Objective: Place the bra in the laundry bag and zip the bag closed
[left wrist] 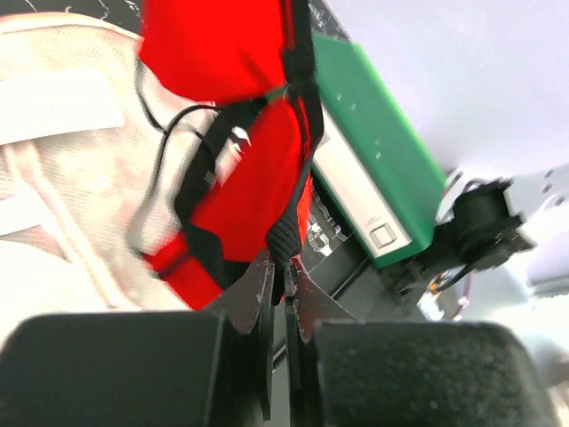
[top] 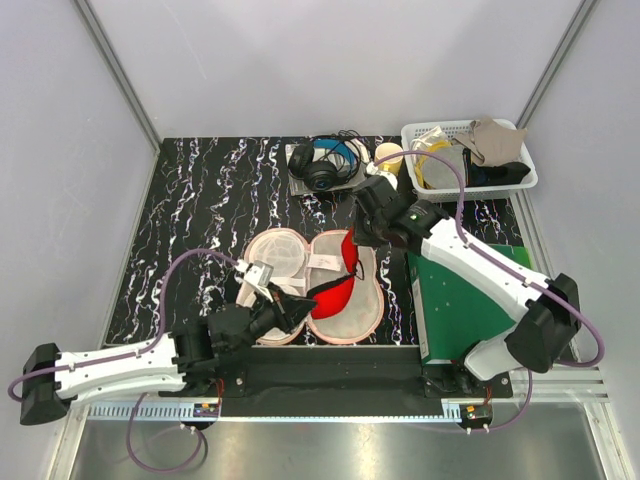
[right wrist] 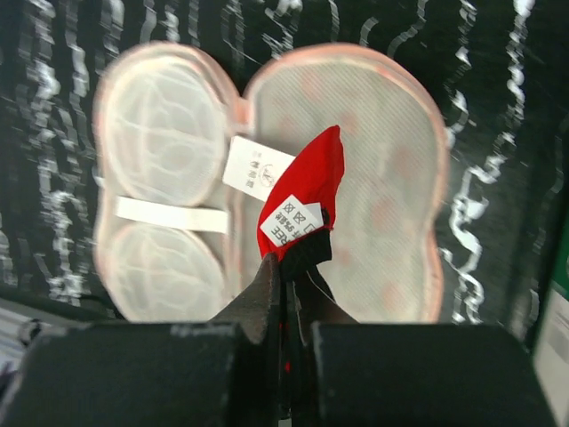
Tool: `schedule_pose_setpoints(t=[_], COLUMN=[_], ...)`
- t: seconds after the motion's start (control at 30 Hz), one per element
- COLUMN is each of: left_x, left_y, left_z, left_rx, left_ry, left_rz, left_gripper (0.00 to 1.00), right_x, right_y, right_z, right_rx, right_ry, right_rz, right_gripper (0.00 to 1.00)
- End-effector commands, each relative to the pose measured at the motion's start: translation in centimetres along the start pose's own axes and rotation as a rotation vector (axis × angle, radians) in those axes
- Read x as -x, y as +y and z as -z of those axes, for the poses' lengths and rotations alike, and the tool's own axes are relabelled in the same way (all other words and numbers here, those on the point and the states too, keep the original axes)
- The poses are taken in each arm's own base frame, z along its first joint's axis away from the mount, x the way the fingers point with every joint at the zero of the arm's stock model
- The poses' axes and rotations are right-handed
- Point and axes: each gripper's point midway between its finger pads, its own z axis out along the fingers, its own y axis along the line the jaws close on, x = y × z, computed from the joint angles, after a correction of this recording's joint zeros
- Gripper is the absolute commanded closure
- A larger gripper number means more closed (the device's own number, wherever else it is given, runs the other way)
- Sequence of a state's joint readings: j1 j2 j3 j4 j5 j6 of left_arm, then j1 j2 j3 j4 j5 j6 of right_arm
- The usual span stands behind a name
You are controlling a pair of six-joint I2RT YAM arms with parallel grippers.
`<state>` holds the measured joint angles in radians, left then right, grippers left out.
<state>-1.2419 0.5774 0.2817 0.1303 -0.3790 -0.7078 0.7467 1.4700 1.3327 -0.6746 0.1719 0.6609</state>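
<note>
**Ann:** Nearest the bases, the left gripper [left wrist: 284,269] is clenched on a black strap of the bra [left wrist: 233,98]. That view shows a red cup.

**Ben:** From above, that arm covers the near left lobe of the open laundry bag [top: 352,318].

**Ann:** The bra spans between both arms, over the bag's right half.

**Ben:** Farther out, the right gripper [right wrist: 286,267] is pinched on the bra's tagged end. From above its tips are hidden.

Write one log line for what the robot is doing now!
left gripper: shut on bra strap | right gripper: shut on bra end | bra: stretched over laundry bag | laundry bag: open, unzipped
</note>
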Motion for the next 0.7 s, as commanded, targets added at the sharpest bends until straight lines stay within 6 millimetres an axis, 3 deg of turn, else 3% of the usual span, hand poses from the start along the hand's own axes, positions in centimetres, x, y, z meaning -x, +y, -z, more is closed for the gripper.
schedule_pose_setpoints(t=[0.0, 0.03, 0.07, 0.33, 0.5, 0.67], left_x=[2.3, 2.4, 1.6, 0.5, 0.0, -0.6], left_y=[-0.1, 0.4, 2.2, 7.4, 10.0, 11.6], left_z=[-0.4, -0.1, -0.1, 1.6, 2.9, 4.1], left_rx=[-0.004, 0.008, 0.058, 0.246, 0.366, 0.457], left_ry=[-0.153, -0.173, -0.187, -0.234, -0.241, -0.227], left_rz=[0.168, 0.21, 0.222, 0.303, 0.305, 0.343], left_gripper=[1.0, 1.0, 1.0, 1.0, 1.0, 0.99], right_x=[-1.2, -1.3, -1.4, -2.7, -2.2, -2.3], right_y=[-2.2, -2.1, -1.3, 3.2, 7.9, 11.3], right_z=[-0.5, -1.0, -1.9, -8.3, -9.5, -11.1], right_rx=[-0.145, -0.156, -0.163, -0.152, -0.054, 0.014], right_ry=[0.051, 0.052, 0.059, 0.102, 0.088, 0.11], right_rz=[0.101, 0.109, 0.122, 0.102, 0.08, 0.065], right_gripper=[1.0, 1.0, 1.0, 1.0, 1.0, 0.99])
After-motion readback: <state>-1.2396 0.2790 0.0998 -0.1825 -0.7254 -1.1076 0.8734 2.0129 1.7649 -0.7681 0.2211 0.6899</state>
